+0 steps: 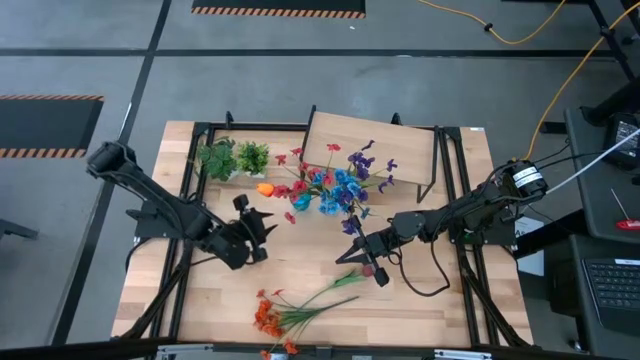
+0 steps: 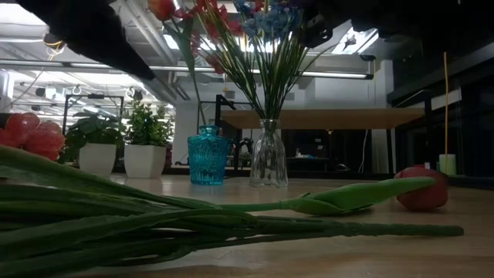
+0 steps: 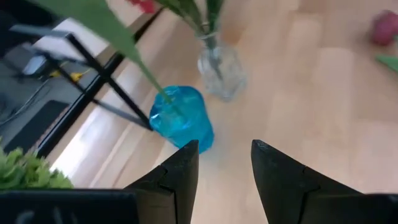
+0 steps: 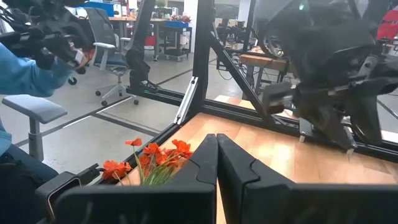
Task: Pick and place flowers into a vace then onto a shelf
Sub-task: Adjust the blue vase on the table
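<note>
Near the table's front edge, orange flowers (image 1: pixel 300 308) lie flat, blooms left.

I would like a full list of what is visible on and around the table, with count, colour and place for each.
glass vase: one, clear, table centre, holding mixed flowers
blue jar: one, turquoise, beside the glass vase, holding a stem
orange flower spray: one, lying at the table's front edge
potted plants: two, green, back left
shelf: one, light wood, back
left end effector: open, left of the blue jar
right end effector: shut, empty, table centre right
</note>
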Tool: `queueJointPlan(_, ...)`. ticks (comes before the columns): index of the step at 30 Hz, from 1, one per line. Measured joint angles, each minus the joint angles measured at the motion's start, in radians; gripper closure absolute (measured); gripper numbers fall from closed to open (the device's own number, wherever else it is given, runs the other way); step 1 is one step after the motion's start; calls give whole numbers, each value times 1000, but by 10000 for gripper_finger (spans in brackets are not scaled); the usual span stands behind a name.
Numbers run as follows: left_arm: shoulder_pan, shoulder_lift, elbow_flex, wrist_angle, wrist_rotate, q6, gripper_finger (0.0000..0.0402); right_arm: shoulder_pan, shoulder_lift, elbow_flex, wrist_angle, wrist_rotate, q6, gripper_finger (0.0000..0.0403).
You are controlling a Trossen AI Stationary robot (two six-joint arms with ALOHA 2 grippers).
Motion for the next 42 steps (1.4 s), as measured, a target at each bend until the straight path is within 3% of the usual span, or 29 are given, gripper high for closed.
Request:
queueJointPlan(4,19,21,-8,5,-40,-123,261,0,0,0,0,0,0,398)
queueJointPlan(9,55,12,-93,120,-60,-148,260,0,0,0,0,0,-1,398)
queueJointPlan(18,207,13,-323,749,79,194,260,0,0,0,-1,0,-2,398)
queueJointPlan(23,304,13,-423,999,196,316,260,0,0,0,-1,0,-3,398)
queueJointPlan(26,358,18,-443,1018,289,299,261,0,0,0,-1,0,-5,398)
queueJointPlan(30,403,55,-443,1041,327,293,261,0,0,0,-1,0,-12,398)
queueJointPlan(42,413,66,-443,1050,297,400,246,0,0,0,-8,0,-30,398)
